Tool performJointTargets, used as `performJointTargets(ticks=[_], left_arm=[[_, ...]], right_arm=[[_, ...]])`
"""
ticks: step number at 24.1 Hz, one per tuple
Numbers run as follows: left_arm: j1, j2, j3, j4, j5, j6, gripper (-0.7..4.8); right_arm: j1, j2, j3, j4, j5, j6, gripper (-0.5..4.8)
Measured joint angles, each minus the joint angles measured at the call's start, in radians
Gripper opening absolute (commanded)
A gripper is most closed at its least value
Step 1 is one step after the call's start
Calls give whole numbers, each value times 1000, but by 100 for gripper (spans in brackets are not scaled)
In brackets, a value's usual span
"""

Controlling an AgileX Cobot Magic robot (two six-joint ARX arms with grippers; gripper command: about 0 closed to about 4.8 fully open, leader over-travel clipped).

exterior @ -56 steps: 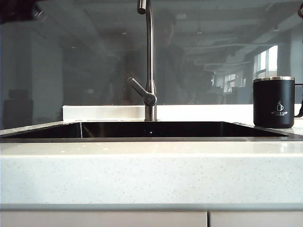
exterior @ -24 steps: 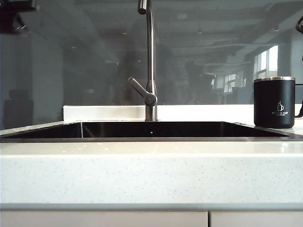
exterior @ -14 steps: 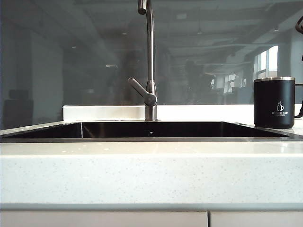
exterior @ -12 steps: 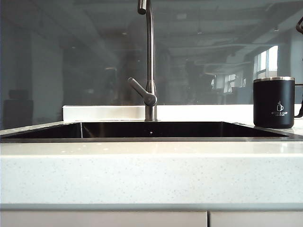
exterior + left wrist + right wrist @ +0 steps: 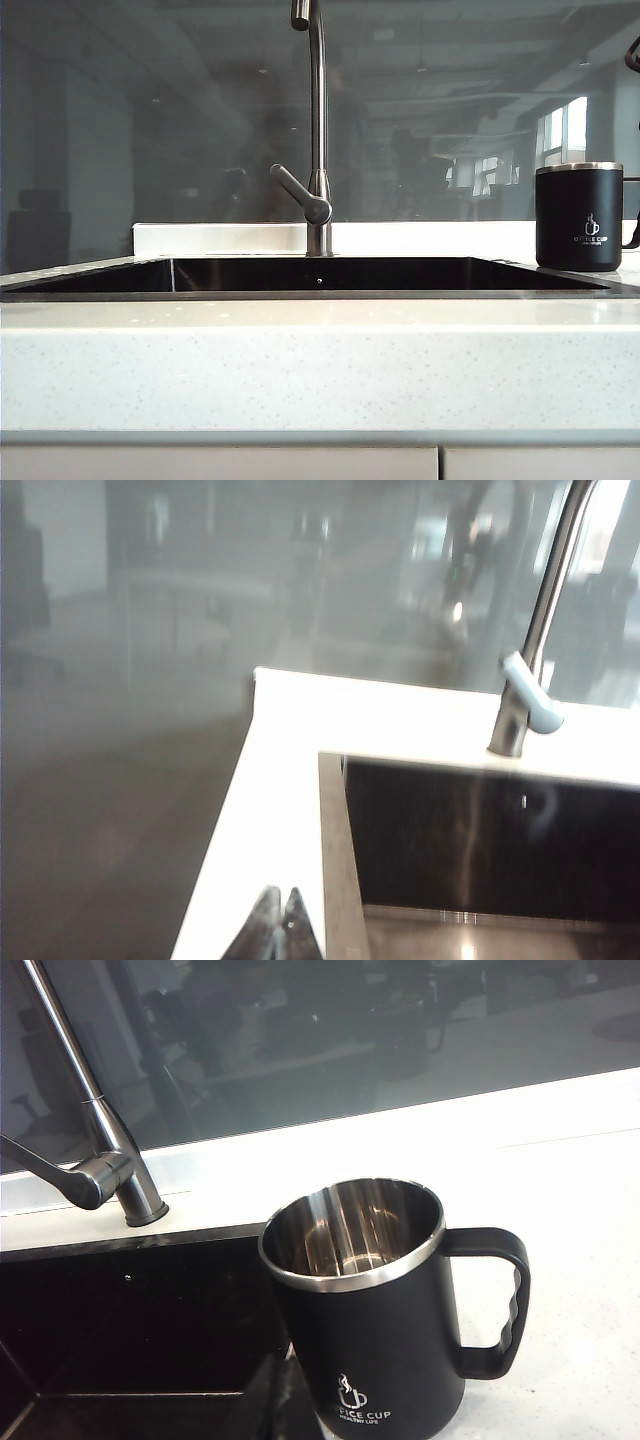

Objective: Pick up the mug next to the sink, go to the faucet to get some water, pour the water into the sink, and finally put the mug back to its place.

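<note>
Black mug (image 5: 579,216) stood upright on the white tabletop (image 5: 320,360) at the sink's (image 5: 320,274) three o'clock corner, untouched.
Steel faucet (image 5: 317,130) rose at the sink's twelve o'clock. Left gripper (image 5: 277,928) hung back from the nine o'clock rim, jaws together. Right gripper was near the mug, seemingly just before it though barely visible; jaws together, holding nothing.
</note>
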Motion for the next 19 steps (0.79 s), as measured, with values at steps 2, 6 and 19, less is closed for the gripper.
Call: performJointTargets(ticks=[2,6,19], left_arm=[[0,-21,1,-42,0,28,-2],[0,-20,1,-99,0,76,-2],[0,-20,1,-98,0,122,-2]], right_arm=[[0,0,0,0,0,0,-6],[0,0,0,0,-1,0,-6],[0,0,0,0,-1,0,-6]])
